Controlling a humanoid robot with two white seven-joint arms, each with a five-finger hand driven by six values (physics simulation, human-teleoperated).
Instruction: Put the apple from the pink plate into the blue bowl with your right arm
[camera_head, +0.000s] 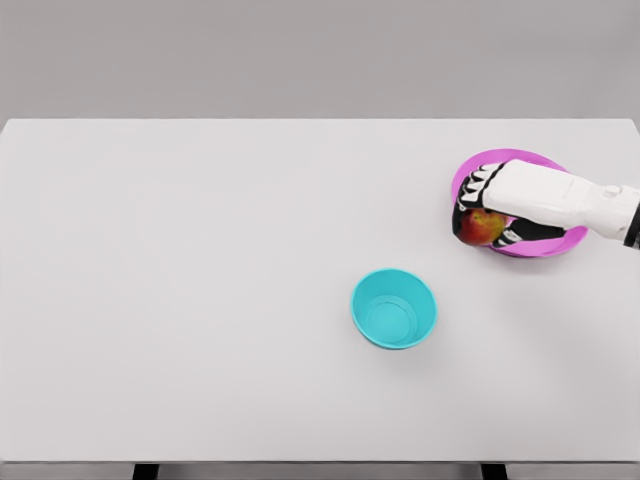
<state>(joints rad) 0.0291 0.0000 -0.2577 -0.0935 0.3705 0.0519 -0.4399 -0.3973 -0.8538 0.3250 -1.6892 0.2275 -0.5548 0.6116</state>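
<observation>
Nearest the camera, bottom of frame, only the table (200, 300) front edge showed, w/ two dark legs peeking under it; no left arm anywhere in view.

Next up, just right of centre and a bit below the middle, sat the blue bowl (394, 308), upright, mouth open, nothing inside. It stood well apart from the action further back.

Farther back, at the right edge, upper-middle of frame, the pink plate (480, 162) lay flat on the table. The right arm came in from the right border and reached across it, so the right hand (490, 208) covered most of the plate. Fingers were curled round the apple (481, 227), gripping it at the plate's left-lower rim; red-yellow skin showed btwn fingers and thumb. Whether the apple was lifted clear of the plate or resting on it couldn't be told from this angle.

Key relation: the bowl lay down and to the left of the hand in frame, i.e. nearer the robot. The forearm's long axis ran roughly left-right, knuckles pointing left, already toward the bowl's side. Judging from that, the carry would need a shift left and toward the camera, then release above the bowl mouth. The bowl was plainly the nearer one.
</observation>
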